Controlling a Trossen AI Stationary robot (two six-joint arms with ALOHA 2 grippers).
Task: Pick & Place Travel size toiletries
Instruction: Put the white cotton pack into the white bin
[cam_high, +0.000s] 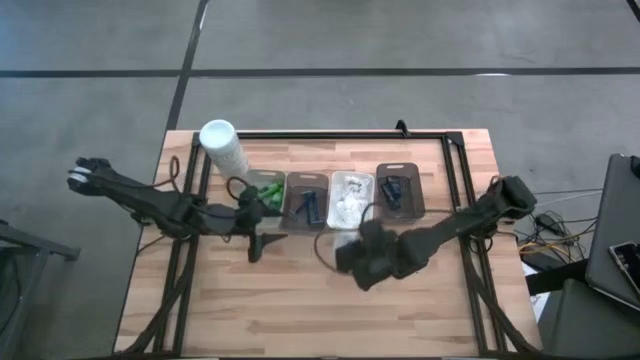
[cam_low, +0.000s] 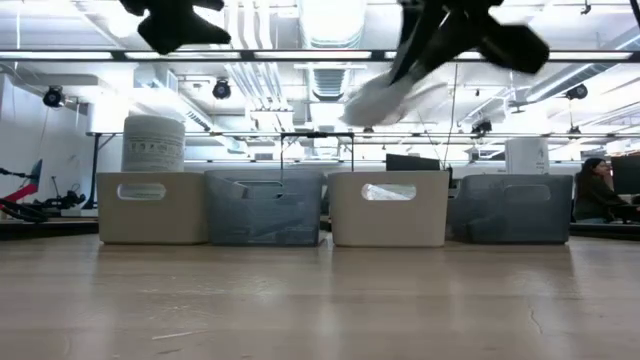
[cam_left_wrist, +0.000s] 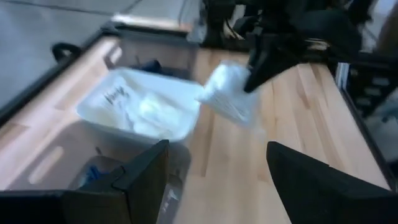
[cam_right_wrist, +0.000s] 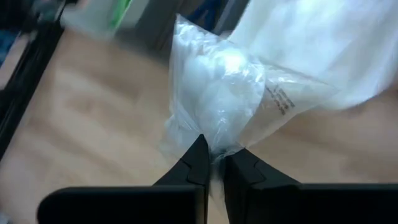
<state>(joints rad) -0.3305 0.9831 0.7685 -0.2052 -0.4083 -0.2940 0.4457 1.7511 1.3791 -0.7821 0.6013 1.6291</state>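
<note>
right hand clamped on white puff bag, seemingly above bare table, left hand apart

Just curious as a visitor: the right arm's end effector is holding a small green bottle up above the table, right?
Not quite. The right end effector is shut on a clear bag of white puffs, not a green bottle. It does hold it above the table, as the right wrist view shows.

Tall white cylinder at table's rear-left corner, beside 4 plastic trays
</note>
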